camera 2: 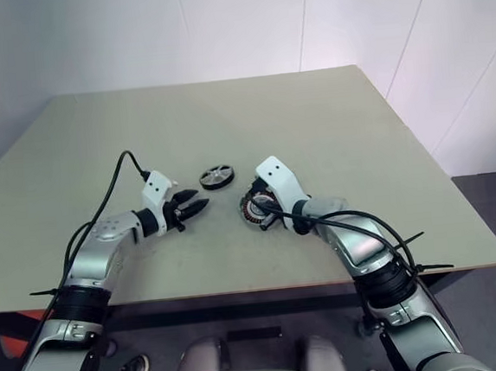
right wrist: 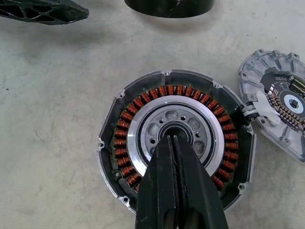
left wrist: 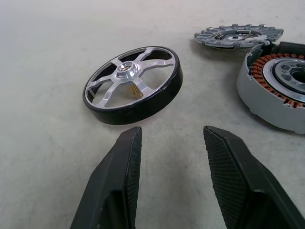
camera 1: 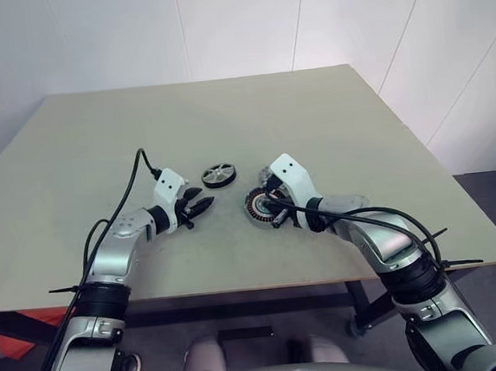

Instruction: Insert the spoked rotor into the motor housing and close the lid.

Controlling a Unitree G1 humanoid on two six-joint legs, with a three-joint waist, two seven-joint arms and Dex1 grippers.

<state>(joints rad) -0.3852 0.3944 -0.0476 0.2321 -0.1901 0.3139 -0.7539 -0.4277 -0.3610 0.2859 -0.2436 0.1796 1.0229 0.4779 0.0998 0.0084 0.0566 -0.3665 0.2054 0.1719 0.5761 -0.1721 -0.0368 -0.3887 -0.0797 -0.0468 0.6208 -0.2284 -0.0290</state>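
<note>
Now our left gripper [left wrist: 169, 179], fingers spread, has the spoked rotor [left wrist: 133, 83] flat on the table dead ahead — nearer than to the right gripper [right wrist: 174, 143], which is pressed shut over the motor housing [right wrist: 174, 138] ctr, lid [right wrist: 279, 102] beside.

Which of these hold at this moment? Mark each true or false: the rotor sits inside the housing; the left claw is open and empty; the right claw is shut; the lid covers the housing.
1. The spoked rotor sits inside the motor housing. False: it lies on the table, apart from the housing.
2. The left claw is open and empty. True.
3. The right claw is shut, over the housing's centre. True.
4. The lid covers the housing. False: it lies beside the housing, windings exposed.
</note>
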